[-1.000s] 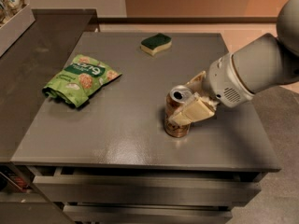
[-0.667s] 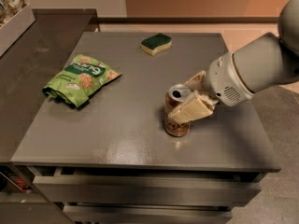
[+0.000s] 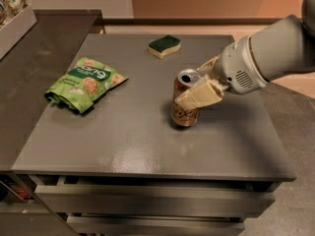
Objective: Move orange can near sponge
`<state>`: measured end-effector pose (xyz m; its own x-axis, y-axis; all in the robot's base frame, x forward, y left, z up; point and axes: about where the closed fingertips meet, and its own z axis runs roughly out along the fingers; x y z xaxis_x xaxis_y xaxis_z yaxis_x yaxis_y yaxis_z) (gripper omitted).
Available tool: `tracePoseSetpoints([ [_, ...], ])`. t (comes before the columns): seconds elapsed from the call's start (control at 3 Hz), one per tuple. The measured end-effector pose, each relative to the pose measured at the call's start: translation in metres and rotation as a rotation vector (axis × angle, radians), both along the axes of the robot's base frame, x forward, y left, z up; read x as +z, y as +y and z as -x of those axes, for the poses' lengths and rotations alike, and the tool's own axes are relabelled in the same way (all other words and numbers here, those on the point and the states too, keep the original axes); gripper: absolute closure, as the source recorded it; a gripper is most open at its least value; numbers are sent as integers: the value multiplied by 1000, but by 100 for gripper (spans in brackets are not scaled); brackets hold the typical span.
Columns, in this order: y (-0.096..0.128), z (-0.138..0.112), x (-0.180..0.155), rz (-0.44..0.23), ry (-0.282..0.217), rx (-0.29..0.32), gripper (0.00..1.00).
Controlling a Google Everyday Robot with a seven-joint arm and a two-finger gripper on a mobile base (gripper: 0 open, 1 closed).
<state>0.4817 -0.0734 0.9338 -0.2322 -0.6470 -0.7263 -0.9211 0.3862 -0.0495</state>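
At the far left, a pale bin (image 3: 17, 26) sits on the side counter. It holds a few packaged goods, too cut off by the edge of the view to identify. On the left half of the tabletop (image 3: 133, 136) lies a green snack bag (image 3: 83, 84), flat and crumpled, well apart from everything else and out of the path that matters.

Further right, close to the far edge of the tabletop, rests the sponge (image 3: 164, 46), green side up, its long axis running roughly left to right with a slight slant. Nothing stands around it.

Right of centre is the orange can (image 3: 184, 114), held upright just above the tabletop with its silver top and pull-tab facing up. The tool (image 3: 193, 86) reaches in from the right and pinches the can. One pale finger (image 3: 199, 96) lies across the near side of the can's upper half and the other sits behind it, so the hold looks closed on the can rather than spread around it. The can's base appears to be slightly off the tabletop.

The coming move turns on one relation: from the tool and the can, the sponge lies toward the far edge and a little to the left, well apart, with bare tabletop between. The likely move is to carry the can away from the camera and slightly left, keep it upright, and set it down just beside the sponge without bumping it.

Below the tabletop, drawers (image 3: 147, 200) show their fronts only, and what is in them cannot be told.
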Motion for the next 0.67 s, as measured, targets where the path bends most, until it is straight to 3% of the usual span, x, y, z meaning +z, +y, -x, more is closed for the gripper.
tracePoseSetpoints([
  [0.67, -2, -62, 28, -45, -73, -160, 100],
])
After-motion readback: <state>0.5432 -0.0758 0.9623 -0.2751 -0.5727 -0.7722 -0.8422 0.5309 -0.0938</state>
